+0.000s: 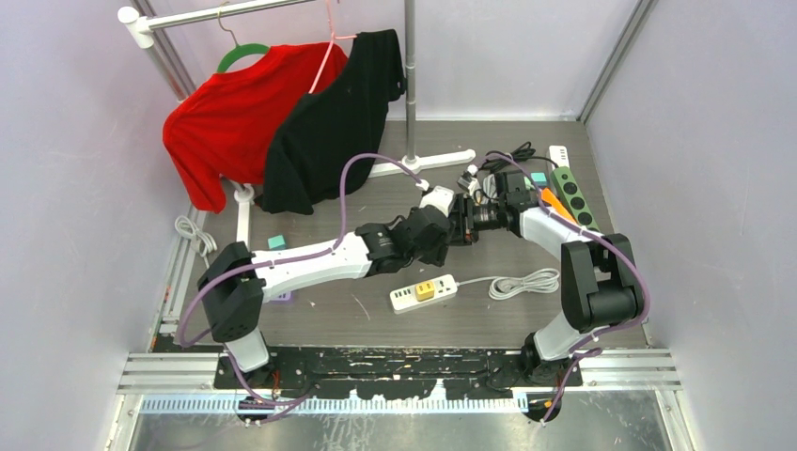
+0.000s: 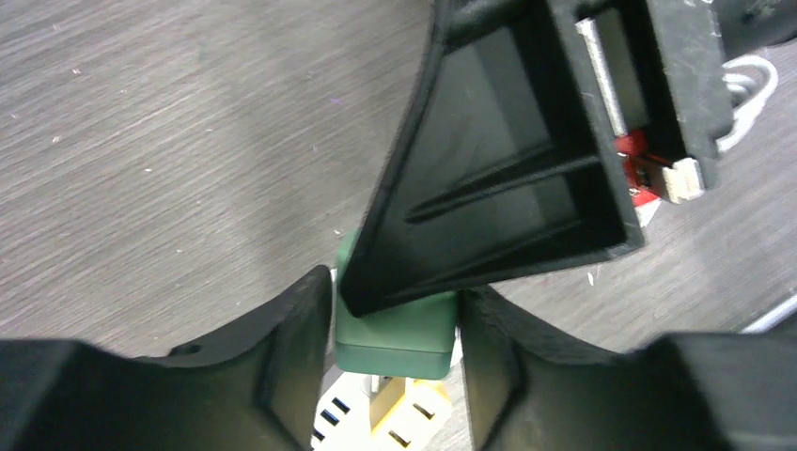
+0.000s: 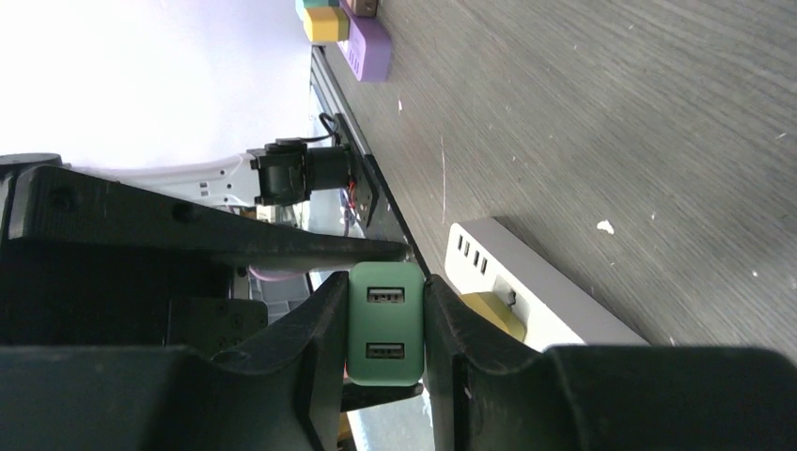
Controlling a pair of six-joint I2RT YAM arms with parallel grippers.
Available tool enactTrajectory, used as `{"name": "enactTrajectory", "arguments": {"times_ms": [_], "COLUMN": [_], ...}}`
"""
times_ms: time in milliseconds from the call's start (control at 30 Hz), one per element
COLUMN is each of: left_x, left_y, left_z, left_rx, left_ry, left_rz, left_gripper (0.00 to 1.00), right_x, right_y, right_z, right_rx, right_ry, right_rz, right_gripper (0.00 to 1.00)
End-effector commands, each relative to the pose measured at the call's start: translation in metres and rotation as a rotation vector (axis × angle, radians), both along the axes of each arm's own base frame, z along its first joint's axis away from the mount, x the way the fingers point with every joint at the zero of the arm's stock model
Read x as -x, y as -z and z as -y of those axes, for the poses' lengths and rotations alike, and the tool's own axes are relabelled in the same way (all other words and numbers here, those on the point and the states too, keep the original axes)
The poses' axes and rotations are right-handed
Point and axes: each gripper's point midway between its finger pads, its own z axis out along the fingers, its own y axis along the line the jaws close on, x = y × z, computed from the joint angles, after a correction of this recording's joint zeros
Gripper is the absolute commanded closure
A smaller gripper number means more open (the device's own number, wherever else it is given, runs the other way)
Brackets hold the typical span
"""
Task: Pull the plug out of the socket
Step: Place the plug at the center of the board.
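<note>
A green two-port USB plug (image 3: 385,324) hangs in the air between both grippers, apart from any socket. My right gripper (image 3: 385,282) is shut on its narrow sides. My left gripper (image 2: 395,293) meets it from the opposite side, and its fingers press the plug (image 2: 395,336) on both flanks, with a right finger lying over the top. In the top view the two grippers meet at mid-table, left (image 1: 455,225) against right (image 1: 470,218), and the plug is hidden. Below lies a white power strip (image 1: 442,286) with a yellow plug (image 1: 425,290) in it.
A green power strip (image 1: 575,193) and a white one (image 1: 558,153) lie at the back right among cables. A coiled white cord (image 1: 526,282) trails from the near strip. A clothes rack holds a red shirt (image 1: 230,117) and a black shirt (image 1: 334,122) at the back left.
</note>
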Motion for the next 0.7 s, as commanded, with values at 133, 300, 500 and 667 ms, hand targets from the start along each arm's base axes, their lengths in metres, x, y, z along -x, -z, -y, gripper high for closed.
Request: {"name": "enactTrajectory", "arguments": {"times_ms": [133, 300, 500, 667], "left_x": [-0.001, 0.000, 0.002, 0.003], "left_y": [-0.014, -0.013, -0.007, 0.002], "left_z": [0.007, -0.003, -0.031, -0.067], "left_rx": [0.049, 0.060, 0.053, -0.007], "left_ry": [0.032, 0.023, -0.029, -0.103], "left_rz": [-0.022, -0.022, 0.013, 0.024], "left_gripper": [0.90, 1.00, 1.00, 1.00], "right_x": [-0.005, -0.003, 0.001, -0.002], "right_y": [-0.015, -0.015, -0.014, -0.014], "right_z": [-0.001, 0.000, 0.003, 0.005], "right_rx": [-0.036, -0.024, -0.004, 0.004], "right_ry": [-0.027, -0.052, -0.088, -0.079], "right_rz": [0.052, 0.094, 0.177, 0.184], "right_gripper": [0.94, 0.66, 0.00, 0.00]}}
